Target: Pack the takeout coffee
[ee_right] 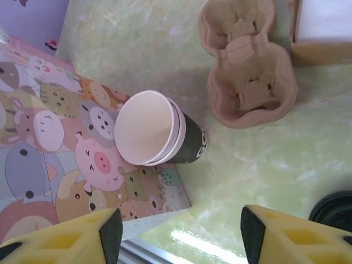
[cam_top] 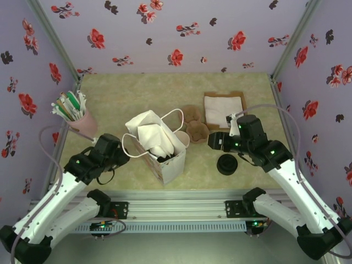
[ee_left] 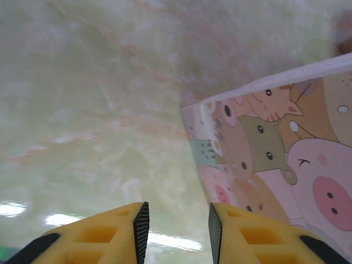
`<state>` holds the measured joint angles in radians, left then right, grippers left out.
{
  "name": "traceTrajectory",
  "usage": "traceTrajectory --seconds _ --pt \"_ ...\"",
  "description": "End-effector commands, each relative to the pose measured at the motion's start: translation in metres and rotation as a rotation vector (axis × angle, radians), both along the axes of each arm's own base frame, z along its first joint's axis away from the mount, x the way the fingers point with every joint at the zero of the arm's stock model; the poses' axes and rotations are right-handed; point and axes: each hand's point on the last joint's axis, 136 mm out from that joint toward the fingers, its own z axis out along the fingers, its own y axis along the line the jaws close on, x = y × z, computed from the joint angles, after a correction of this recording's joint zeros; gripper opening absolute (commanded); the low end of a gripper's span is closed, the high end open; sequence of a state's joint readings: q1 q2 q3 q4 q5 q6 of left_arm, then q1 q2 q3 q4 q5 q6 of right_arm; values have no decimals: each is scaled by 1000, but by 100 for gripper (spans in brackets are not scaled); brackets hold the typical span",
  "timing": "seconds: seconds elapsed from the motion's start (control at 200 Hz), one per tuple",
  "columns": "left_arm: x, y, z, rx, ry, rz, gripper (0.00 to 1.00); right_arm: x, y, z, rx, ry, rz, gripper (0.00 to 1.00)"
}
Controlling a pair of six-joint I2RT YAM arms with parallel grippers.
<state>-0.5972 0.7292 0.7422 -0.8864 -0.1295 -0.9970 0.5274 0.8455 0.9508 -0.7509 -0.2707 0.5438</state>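
The takeout coffee is hidden. A dark shape (cam_top: 169, 158) sits low in the open paper bag (cam_top: 165, 165), under white paper, and I cannot tell what it is. The bag's cartoon-animal side (ee_left: 275, 159) is just right of my left gripper (ee_left: 179, 231), whose jaws stand narrowly apart over bare table with nothing between them. My right gripper (ee_right: 181, 231) is open wide and empty. It hovers to the right of the bag's corner (ee_right: 82, 159) and nested lidless dark cups (ee_right: 154, 129) that lean against the bag. In the top view the left gripper (cam_top: 121, 149) is at the bag's left and the right gripper (cam_top: 212, 140) at its right.
A pulp cup carrier (ee_right: 247, 71) lies beyond the cups. A box of white napkins (cam_top: 224, 110) is to the right of it. A stack of black lids (cam_top: 227, 164) sits under the right arm. A pink cup of straws (cam_top: 77, 115) stands at the back left. A metal rail (cam_top: 176, 198) edges the table.
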Motion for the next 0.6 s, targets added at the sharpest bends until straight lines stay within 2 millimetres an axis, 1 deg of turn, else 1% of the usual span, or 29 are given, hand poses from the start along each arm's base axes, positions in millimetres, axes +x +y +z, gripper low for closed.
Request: traceTrajectory --seconds 0.0,0.135,0.18,0.21,0.235,0.335,0.465,0.595 --pt "18 -28 13 -171 -61 -24 34 -13 13 -12 42 41 66 59" --pt "26 -30 1 -186 -43 -10 34 -28 30 -37 40 83 138 54" --pt "29 -30 -1 -195 -42 -4 34 -31 35 -46 31 89 154 47" --pt "31 -31 -2 -201 -42 -2 33 -33 39 -49 28 86 168 40" --pt "32 -30 -3 -205 -43 1 33 -34 42 -51 25 82 177 37" --pt "38 -31 -8 -212 -37 8 33 -34 54 -54 24 48 198 31" --pt "48 -33 -11 -235 -33 9 32 -32 69 -59 36 43 222 30" --pt "57 -32 -11 -243 -45 19 32 -35 87 -62 30 42 276 30"
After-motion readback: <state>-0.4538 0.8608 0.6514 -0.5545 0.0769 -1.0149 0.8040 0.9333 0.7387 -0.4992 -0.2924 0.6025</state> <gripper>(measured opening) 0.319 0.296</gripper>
